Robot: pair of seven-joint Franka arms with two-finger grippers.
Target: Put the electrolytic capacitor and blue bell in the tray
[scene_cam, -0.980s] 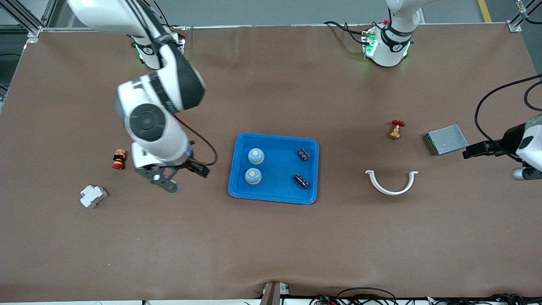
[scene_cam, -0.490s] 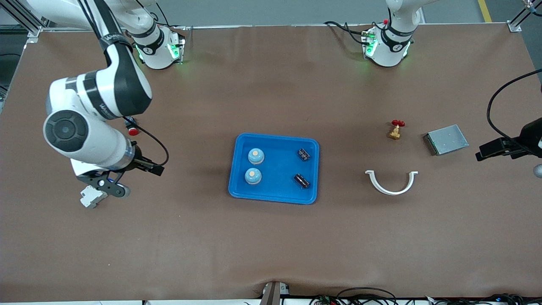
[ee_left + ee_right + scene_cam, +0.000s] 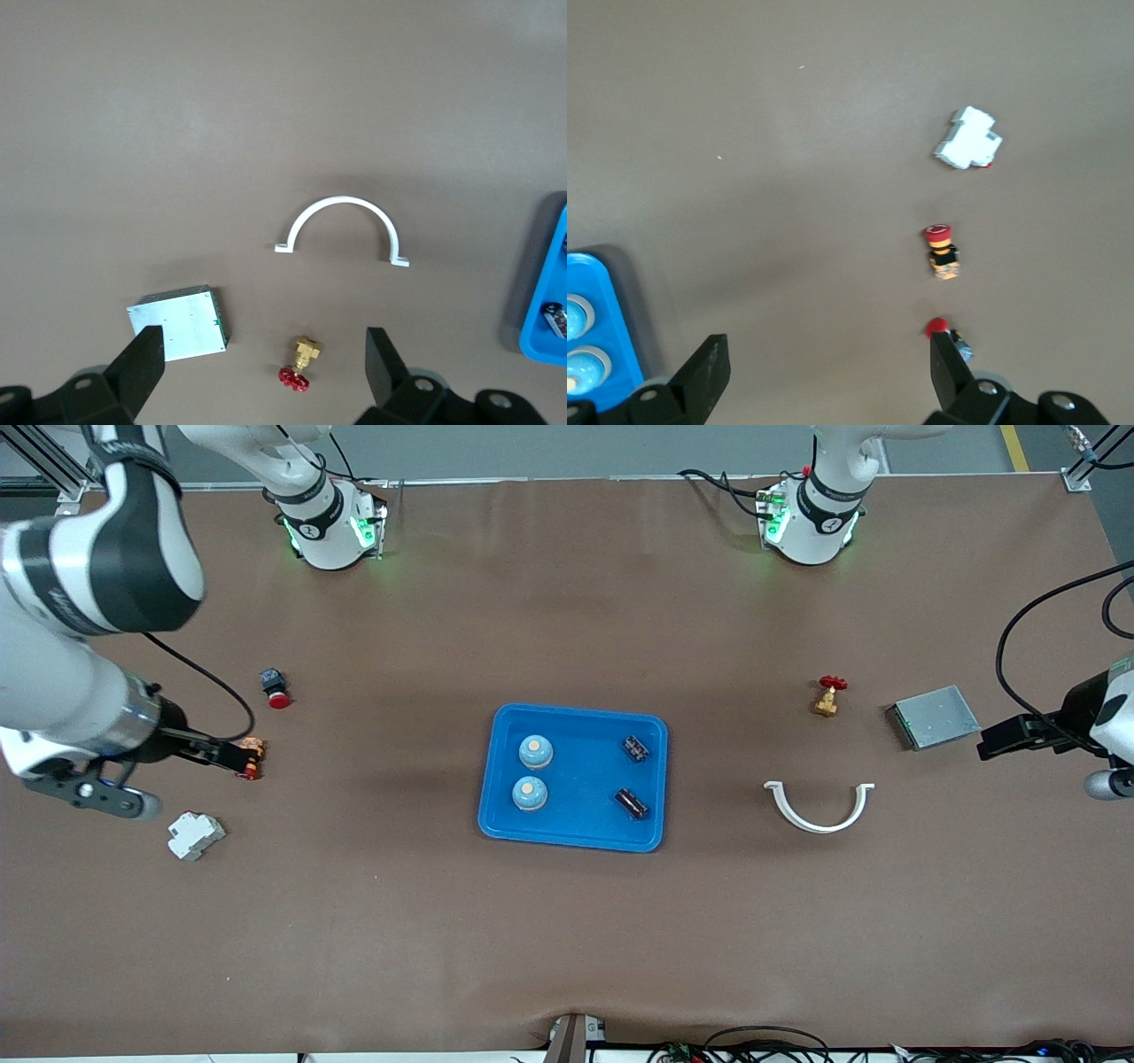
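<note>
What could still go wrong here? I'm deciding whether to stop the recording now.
Little seems at risk: both blue bells and both capacitors lie in the tray.
1. The open right gripper hangs high beside the white block and the red-capped button; a careless descent might knock them.
2. The open left gripper sits at the table's edge near the grey metal box, and its cable could snag.

The brown table (image 3: pixel 567 921) carries the blue tray (image 3: pixel 576 828), white clamp (image 3: pixel 819 808), grey box (image 3: pixel 935 716) and brass valve (image 3: pixel 827 696)
</note>
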